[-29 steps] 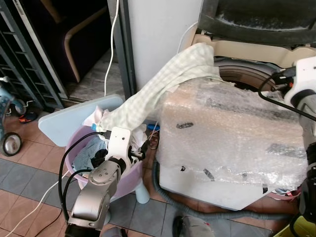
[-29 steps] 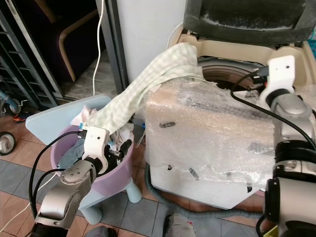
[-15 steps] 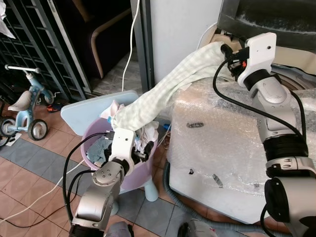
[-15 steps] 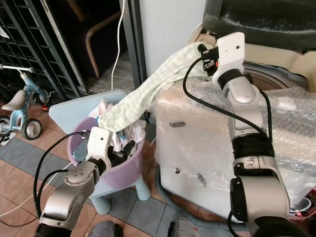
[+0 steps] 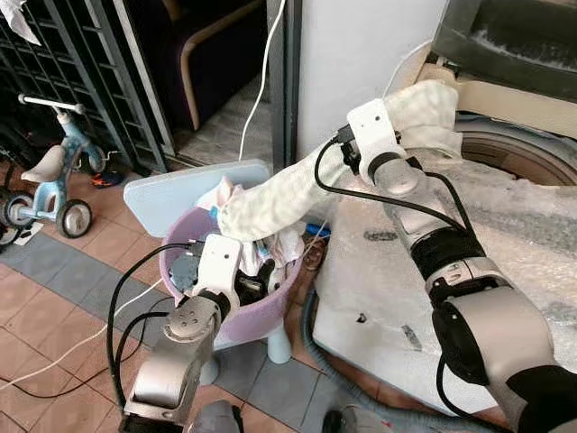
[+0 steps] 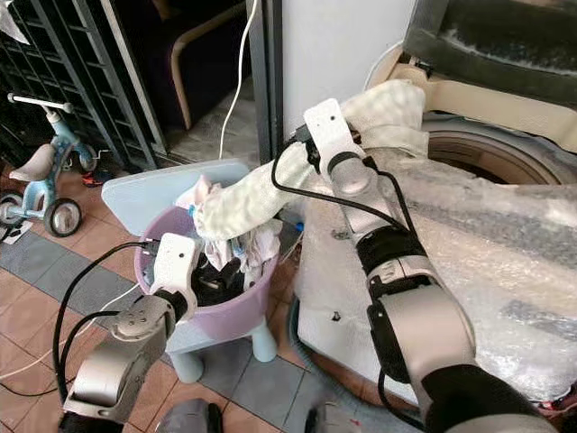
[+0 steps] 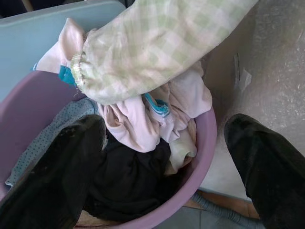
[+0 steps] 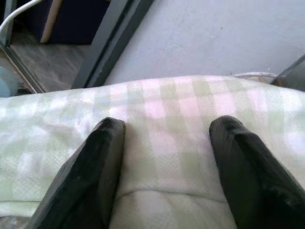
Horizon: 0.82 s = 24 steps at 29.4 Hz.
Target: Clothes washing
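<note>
Right gripper [image 8: 162, 157] sits fingers spread right on the green checked cloth [image 5: 288, 185], nothing pinched yet. Cloth's long axis runs from the washer rim [image 5: 505, 99] at 1 o'clock down toward 7, ending over the purple basket [image 5: 261, 316]. Left gripper [image 7: 157, 157] hovers open there.

Domestic laundry corner of a home. A top-loading washing machine [image 5: 505, 162], its body wrapped in bubble wrap [image 5: 505, 262], stands at right on a tiled floor [image 5: 54, 289]. A purple tub [image 6: 236, 311] of mixed clothes [image 7: 143, 129] sits at near left. A child's tricycle [image 5: 45, 185] stands by metal grilles [image 5: 81, 81] at far left.
</note>
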Tool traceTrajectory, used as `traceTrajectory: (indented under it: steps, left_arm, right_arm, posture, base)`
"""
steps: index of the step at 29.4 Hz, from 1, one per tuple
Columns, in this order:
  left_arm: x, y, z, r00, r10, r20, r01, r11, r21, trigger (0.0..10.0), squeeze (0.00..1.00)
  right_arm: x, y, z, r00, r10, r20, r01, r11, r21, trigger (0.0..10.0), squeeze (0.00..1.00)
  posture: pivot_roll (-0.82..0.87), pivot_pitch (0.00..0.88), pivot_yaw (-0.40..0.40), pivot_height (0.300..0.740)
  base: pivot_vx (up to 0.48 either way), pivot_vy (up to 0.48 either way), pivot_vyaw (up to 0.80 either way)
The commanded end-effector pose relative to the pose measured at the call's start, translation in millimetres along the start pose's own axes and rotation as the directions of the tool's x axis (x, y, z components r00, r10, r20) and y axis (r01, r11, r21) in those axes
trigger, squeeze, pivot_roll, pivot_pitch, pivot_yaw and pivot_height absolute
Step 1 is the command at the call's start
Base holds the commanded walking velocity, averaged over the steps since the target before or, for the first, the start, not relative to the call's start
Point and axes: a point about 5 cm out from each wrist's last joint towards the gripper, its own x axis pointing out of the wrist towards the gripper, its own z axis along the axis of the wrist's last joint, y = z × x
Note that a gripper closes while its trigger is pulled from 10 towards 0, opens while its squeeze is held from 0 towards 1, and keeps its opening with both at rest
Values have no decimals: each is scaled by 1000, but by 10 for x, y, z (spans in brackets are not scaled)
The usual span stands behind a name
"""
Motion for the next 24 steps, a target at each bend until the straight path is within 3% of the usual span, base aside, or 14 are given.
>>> traceTrajectory:
  steps: [1,4,5,6,11,16,18,20,24]
  left_arm:
    - [-12,-26,34,1000,-2,10,2,1000,3,10000,0]
    - [-5,-41,38,1000,-8,10,8,1000,1,10000,0]
    - [-3,-41,37,1000,-9,9,9,1000,0,10000,0]
    - [-1,-42,33,1000,-11,8,11,1000,0,10000,0]
    - [14,-50,34,1000,-29,3,29,1000,8,10000,0]
    - [39,-58,50,999,-33,5,33,999,11,10000,0]
    - [46,-57,58,999,-33,7,33,999,12,10000,0]
    - [45,-47,61,1000,-26,9,26,1000,12,10000,0]
    - [41,-13,58,1000,-10,8,9,1000,7,10000,0]
  right_arm:
    - [-21,-136,-214,996,-39,-75,30,992,-122,10000,0]
    - [-73,-256,-400,991,-34,-126,12,984,-176,9373,0]
    - [-89,-279,-451,989,-31,-146,5,984,-177,392,0]
    - [-109,-305,-510,986,-29,-166,-1,984,-178,0,0]
    - [-196,-412,-756,968,-47,-248,25,996,-88,0,0]
    - [-249,-385,-906,949,-7,-315,57,987,150,0,0]
    - [-259,-376,-940,937,-3,-348,110,951,289,0,0]
    - [-268,-377,-970,926,12,-378,168,883,439,0,0]
    - [-307,-512,-1045,901,-36,-433,289,793,536,0,0]
  posture:
    - [-3,37,-9,740]
    - [-10,39,-5,740]
    - [-15,39,-1,740]
    - [-16,39,0,740]
    - [-29,37,12,740]
    - [-31,34,17,740]
    - [-30,34,16,740]
    - [-30,34,16,740]
    - [-25,34,13,740]
  base:
    - [0,0,0]
    - [0,0,0]
    - [0,0,0]
    - [0,0,0]
    - [0,0,0]
    - [0,0,0]
    - [0,0,0]
    - [0,0,0]
    - [0,0,0]
